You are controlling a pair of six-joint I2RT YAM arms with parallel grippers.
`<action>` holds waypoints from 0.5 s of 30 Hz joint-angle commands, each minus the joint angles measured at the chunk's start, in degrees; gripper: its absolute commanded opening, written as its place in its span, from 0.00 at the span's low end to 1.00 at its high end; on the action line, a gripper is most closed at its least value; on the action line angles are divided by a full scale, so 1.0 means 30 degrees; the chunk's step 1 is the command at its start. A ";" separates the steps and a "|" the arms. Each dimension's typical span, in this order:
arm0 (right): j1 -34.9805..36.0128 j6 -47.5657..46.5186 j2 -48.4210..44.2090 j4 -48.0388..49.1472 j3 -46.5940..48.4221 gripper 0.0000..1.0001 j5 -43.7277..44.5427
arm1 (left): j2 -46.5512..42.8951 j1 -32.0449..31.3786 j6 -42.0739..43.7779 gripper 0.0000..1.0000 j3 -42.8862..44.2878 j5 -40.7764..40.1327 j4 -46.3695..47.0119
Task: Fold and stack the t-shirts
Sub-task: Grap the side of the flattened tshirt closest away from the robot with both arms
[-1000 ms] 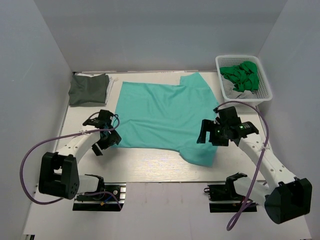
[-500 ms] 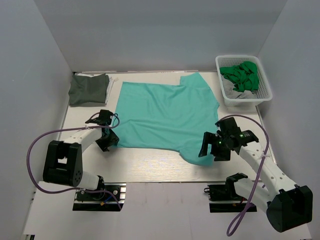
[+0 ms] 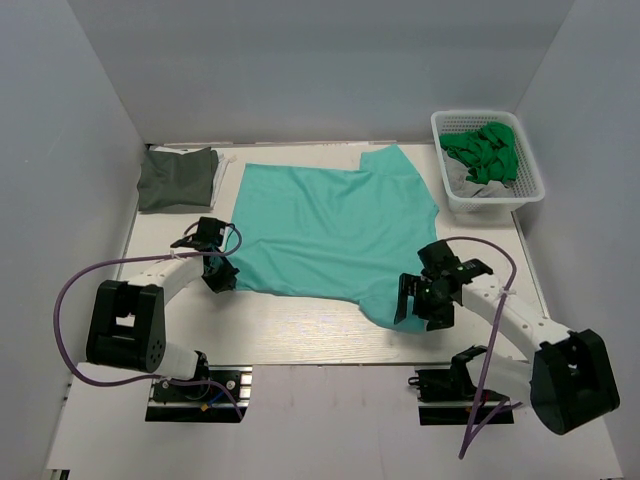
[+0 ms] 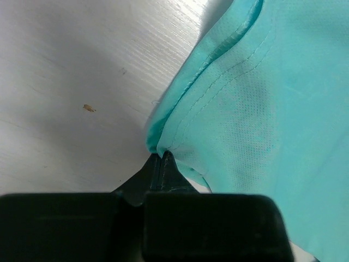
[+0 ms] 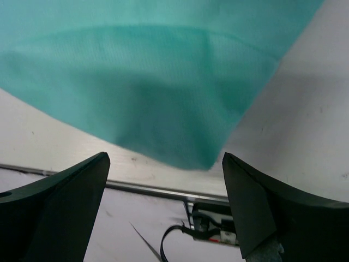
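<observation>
Fabric of the teal short-sleeved t-shirt (image 3: 330, 225) lies spread flat across the middle of your white tabletop (image 3: 300, 332). Your left claw (image 4: 162, 164) is pressed together on the shirt's near left hem, with a pinch of cloth caught between its tips. Your right claw (image 3: 422, 305) stands wide apart, low over the near right sleeve, gripping nothing. A folded dark grey-olive cloth tee (image 3: 177, 178) sits at the far left corner. A white mesh plastic basket (image 3: 495, 202) holding green cloth (image 3: 482, 152) sits far right.

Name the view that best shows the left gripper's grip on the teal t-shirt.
Left wrist: the left gripper pinches the teal t-shirt by its hem, close up. Top external shows it small at the shirt's corner; right wrist shows only cloth.
</observation>
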 commanded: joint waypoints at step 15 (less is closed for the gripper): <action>0.1094 0.0980 -0.1385 0.2593 -0.1008 0.12 -0.1669 | -0.0262 -0.0144 0.0493 0.00 0.0069 0.0793 -0.0113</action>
